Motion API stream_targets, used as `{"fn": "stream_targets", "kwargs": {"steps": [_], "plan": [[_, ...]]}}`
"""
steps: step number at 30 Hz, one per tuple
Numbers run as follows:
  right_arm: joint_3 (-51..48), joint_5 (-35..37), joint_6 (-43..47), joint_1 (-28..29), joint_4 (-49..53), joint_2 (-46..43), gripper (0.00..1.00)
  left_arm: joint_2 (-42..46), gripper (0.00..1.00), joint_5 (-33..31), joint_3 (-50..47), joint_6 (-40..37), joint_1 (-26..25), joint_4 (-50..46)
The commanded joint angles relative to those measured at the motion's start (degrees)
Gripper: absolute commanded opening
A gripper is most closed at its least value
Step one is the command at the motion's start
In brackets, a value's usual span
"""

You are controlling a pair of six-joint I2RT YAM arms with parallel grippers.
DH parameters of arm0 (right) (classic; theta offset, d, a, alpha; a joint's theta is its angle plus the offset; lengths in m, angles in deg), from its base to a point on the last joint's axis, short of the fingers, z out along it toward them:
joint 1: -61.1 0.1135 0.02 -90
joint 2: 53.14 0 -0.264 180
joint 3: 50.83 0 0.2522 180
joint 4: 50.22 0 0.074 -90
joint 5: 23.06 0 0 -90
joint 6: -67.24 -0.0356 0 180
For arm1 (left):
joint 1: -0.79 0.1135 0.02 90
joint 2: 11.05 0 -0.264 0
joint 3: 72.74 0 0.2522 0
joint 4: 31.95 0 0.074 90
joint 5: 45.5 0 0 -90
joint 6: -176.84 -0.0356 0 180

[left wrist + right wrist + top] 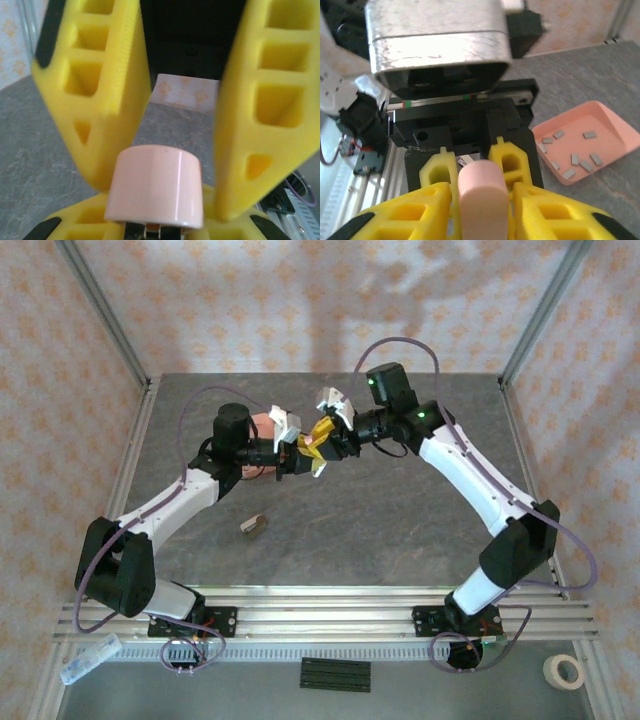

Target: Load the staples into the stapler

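One stapler (157,185) midair over mid-table: left gripper (157,227) clamped on it, right gripper (482,210) slightly apart, flanking it.

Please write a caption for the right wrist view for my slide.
Left end effector grips the pale pink stapler; small grey metal staples lie in the salmon-pink tray.

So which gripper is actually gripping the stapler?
The left gripper, shut on one end of the stapler; the right gripper only flanks it, slim gaps showing.
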Motion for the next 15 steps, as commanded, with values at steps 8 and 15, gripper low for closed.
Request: {"fn": "stream_targets", "kwargs": {"steps": [8,15], "plan": [[-11.03,23.77,-31.00,-2.33,-18.48,-8.29,0.51,-1.04,0.00,-24.10,2.21,8.45,-1.37,-8.06],[-19.64,42.57,-54.39,-2.37,-19.65,-8.72,0.51,-4.19,0.00,-43.53,6.29,14.21,-8.05,-20.08]]}}
